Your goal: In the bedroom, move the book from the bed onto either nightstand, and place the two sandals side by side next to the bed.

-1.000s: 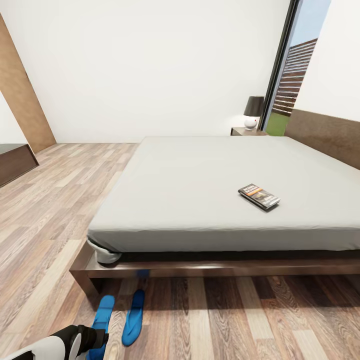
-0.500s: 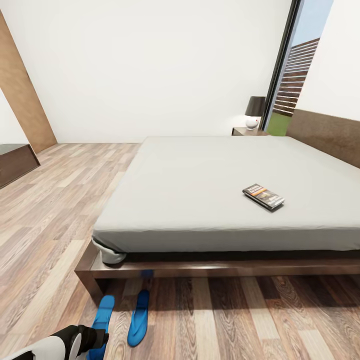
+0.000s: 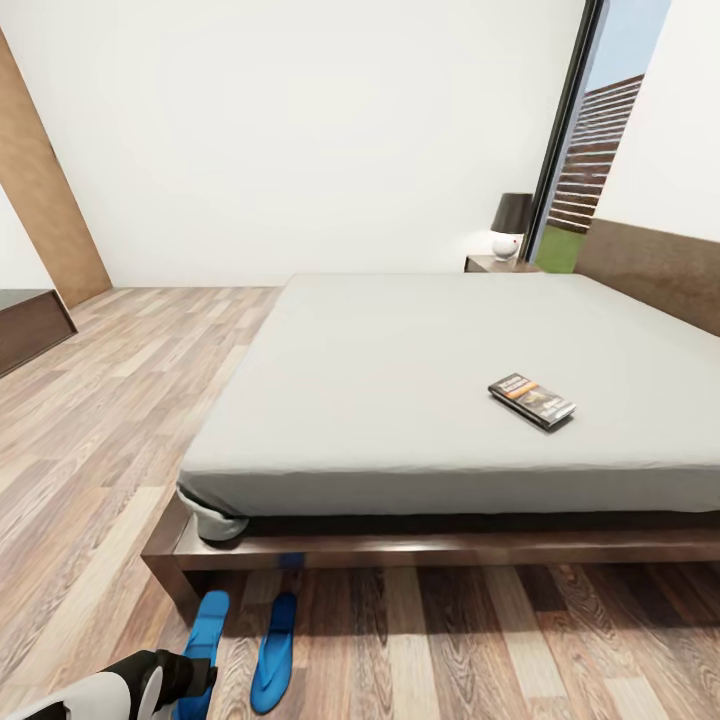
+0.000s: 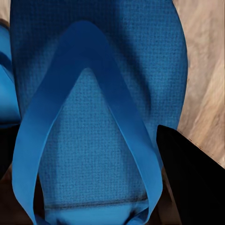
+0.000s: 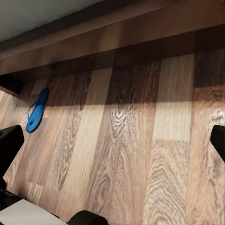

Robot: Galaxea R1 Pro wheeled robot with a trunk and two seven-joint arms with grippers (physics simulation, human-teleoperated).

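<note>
The book (image 3: 531,400) lies flat on the pale grey mattress of the bed (image 3: 400,360), toward the near right part, well apart from the nightstand (image 3: 497,264) that stands beyond the far corner beside the headboard (image 3: 650,270). A lamp (image 3: 510,222) with a dark shade and a round white base sits on that nightstand.

Just in front of the bed's dark frame near its corner, are the two bright blue sandals. One sandal (image 3: 273,652) lies free on the planks, lengthwise toward the bed. The other sandal (image 3: 205,625) is just beside it, held in the left claw; close up, its sole and strap lie between the dark fingers of the left claw (image 4: 101,187), which stand wide apart on either side of it.

The right claw (image 5: 112,140) hangs over bare floor, its fingers spread wide and holding nothing, with a blue sandal (image 5: 36,111) some way off near the bed frame.
</note>
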